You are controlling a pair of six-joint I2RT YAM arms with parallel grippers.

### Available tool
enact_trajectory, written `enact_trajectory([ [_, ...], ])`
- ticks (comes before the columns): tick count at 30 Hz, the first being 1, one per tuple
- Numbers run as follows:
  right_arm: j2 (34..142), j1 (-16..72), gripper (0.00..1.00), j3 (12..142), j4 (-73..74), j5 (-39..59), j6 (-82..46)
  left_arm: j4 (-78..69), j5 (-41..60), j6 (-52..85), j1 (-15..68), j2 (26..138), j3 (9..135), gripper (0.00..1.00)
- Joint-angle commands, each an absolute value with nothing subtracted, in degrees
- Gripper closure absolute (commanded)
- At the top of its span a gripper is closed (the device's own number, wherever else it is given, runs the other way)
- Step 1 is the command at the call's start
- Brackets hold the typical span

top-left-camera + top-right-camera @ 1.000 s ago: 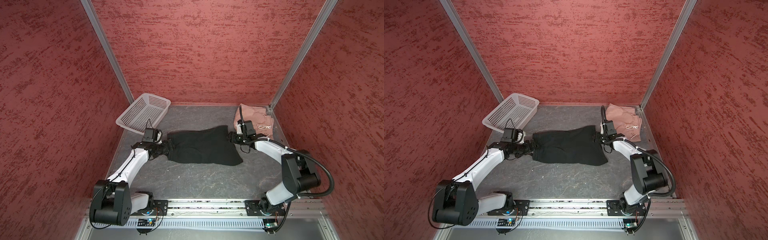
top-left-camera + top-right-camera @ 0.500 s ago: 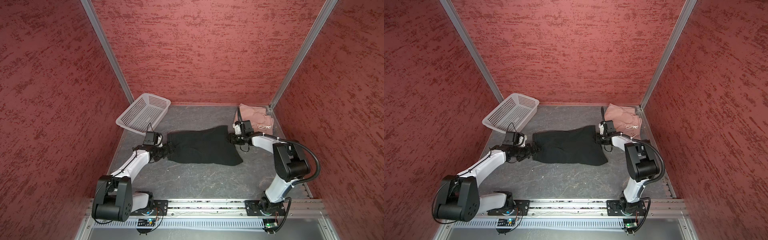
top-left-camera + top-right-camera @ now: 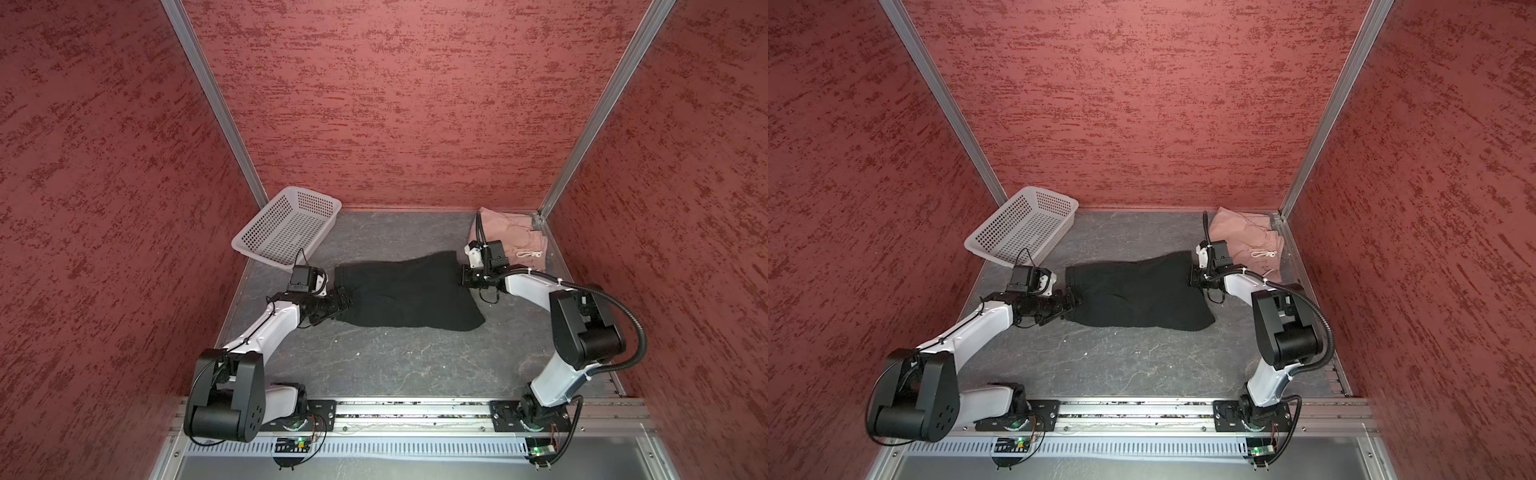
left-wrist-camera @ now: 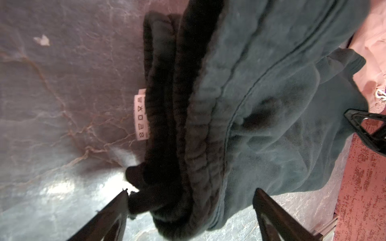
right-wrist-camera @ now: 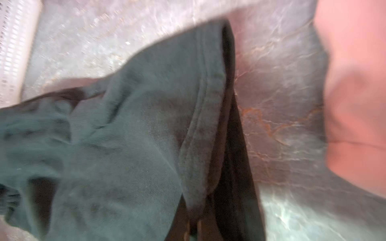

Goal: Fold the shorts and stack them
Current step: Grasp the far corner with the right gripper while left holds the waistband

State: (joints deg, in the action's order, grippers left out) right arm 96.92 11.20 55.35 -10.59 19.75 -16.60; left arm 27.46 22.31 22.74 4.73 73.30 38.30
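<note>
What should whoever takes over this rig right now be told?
Left gripper: open, jaws straddling the waistband end of the black cloth shorts, not closed yet.
Right gripper: shut, apparently on their leg hem.
They lie spread mid-table; the dusty-pink cloth shorts sit apparently folded in the far right corner.
Done: pink pair, seemingly.
To do: fold the black pair, stack it on the pink.
</note>
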Motion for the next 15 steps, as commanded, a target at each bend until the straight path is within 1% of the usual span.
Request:
enact_trajectory([
  [1,93.0,11.1,1.0,54.3,-10.7,18.1,-17.5,31.6,19.8,23.1,5.6,72.2,41.0,0.1],
  [5,91.4,11.1,1.0,52.7,-10.2,17.7,-18.1,36.5,14.8,22.9,7.0,70.5,44.0,0.13],
  [9,91.2,11.1,1.0,52.1,-10.0,18.2,-18.2,33.1,16.9,22.8,9.3,69.4,43.5,0.16],
  [12,91.4,11.1,1.0,52.0,-9.6,18.7,-18.3,30.4,18.2,23.8,11.1,71.1,42.7,0.17],
  [15,91.2,11.1,1.0,51.8,-9.0,19.4,-18.7,31.1,17.3,24.0,11.6,73.5,43.0,0.21],
])
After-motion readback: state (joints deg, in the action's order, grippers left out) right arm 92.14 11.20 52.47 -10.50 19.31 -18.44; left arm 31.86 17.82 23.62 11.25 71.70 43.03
